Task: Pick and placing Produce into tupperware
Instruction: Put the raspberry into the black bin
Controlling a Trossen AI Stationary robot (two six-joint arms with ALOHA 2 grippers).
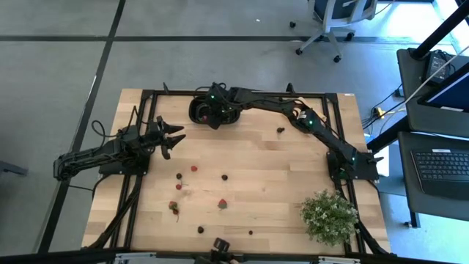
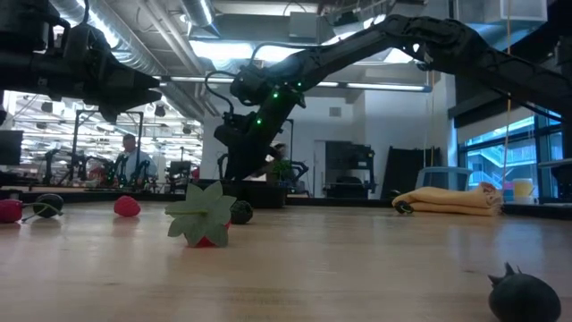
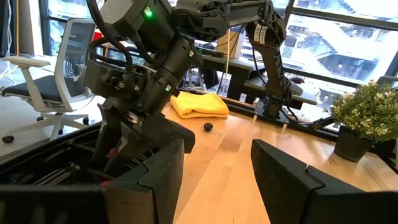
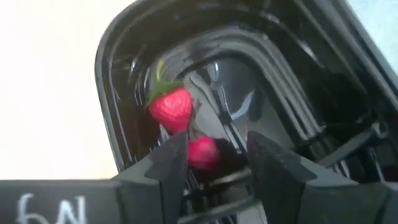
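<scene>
The black tupperware (image 1: pixel 199 110) sits near the table's far edge. My right gripper (image 1: pixel 214 114) hangs open above it, pointing down. In the right wrist view a red strawberry with a green top (image 4: pixel 171 107) lies in a compartment of the tupperware (image 4: pixel 118 93). A second red piece (image 4: pixel 204 152) shows between the fingers of my right gripper (image 4: pixel 214 163). More produce lies scattered on the table: a red piece (image 1: pixel 222 203), a dark berry (image 1: pixel 225 177) and another dark berry (image 1: pixel 281 130). My left gripper (image 1: pixel 176 136) waits open at the table's left. My right gripper is open, fingers pointing down into the tupperware. The small red piece (image 4: pixel 200 155) shows in the gap, close beside one finger (image 4: pixel 168 163) and well apart from the other. Whether that finger touches it, I cannot tell.
A leafy potted plant (image 1: pixel 328 215) stands at the near right corner. A yellow cloth (image 2: pixel 447 199) lies toward the far right. In the low view a green-topped strawberry (image 2: pixel 204 220) and a dark berry (image 2: pixel 518 295) lie close to the camera. A person (image 2: pixel 132 161) stands in the room behind.
</scene>
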